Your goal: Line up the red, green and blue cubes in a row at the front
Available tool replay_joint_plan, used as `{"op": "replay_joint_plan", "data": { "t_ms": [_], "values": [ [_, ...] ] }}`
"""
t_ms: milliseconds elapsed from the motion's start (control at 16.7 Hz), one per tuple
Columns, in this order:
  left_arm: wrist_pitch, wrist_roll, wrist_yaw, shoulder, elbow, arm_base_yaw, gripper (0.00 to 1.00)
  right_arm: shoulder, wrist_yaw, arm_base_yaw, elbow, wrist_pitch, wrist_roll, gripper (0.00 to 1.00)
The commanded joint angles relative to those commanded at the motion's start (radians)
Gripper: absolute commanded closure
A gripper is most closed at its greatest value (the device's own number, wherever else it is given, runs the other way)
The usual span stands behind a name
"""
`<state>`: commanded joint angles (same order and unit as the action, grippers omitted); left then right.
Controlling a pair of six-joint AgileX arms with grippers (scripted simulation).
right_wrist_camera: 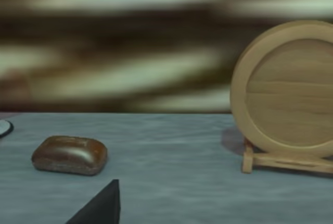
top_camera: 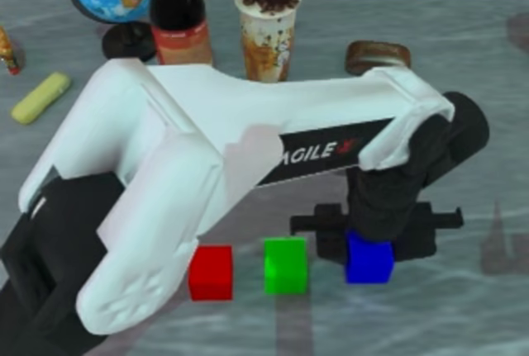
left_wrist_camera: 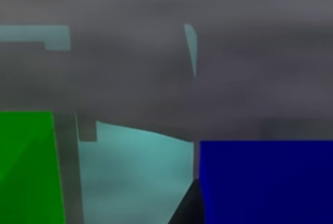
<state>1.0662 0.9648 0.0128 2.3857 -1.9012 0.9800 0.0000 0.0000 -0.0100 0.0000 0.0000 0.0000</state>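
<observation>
The left arm reads "AGILE", its end hidden; left pincer clamped on the blue cube, lower right.

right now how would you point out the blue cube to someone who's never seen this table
Follow the long white left arm across the table to its black left gripper near the front edge. The blue cube sits right at that gripper. It ends a row of three equal cubes, to the right of the green cube and the red cube, and is the only deep blue one.
</observation>
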Motion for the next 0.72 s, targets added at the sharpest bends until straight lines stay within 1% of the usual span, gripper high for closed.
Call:
{"op": "replay_joint_plan", "data": {
  "t_ms": [420, 480, 720],
  "values": [
    [0.000, 0.000, 0.000, 0.000, 0.000, 0.000, 0.02, 0.000, 0.000, 0.000, 0.000, 0.000, 0.000, 0.00],
    [0.000, 0.000, 0.000, 0.000, 0.000, 0.000, 0.00, 0.000, 0.000, 0.000, 0.000, 0.000, 0.000, 0.00],
    [0.000, 0.000, 0.000, 0.000, 0.000, 0.000, 0.00, 0.000, 0.000, 0.000, 0.000, 0.000, 0.000, 0.00]
  ]
}}
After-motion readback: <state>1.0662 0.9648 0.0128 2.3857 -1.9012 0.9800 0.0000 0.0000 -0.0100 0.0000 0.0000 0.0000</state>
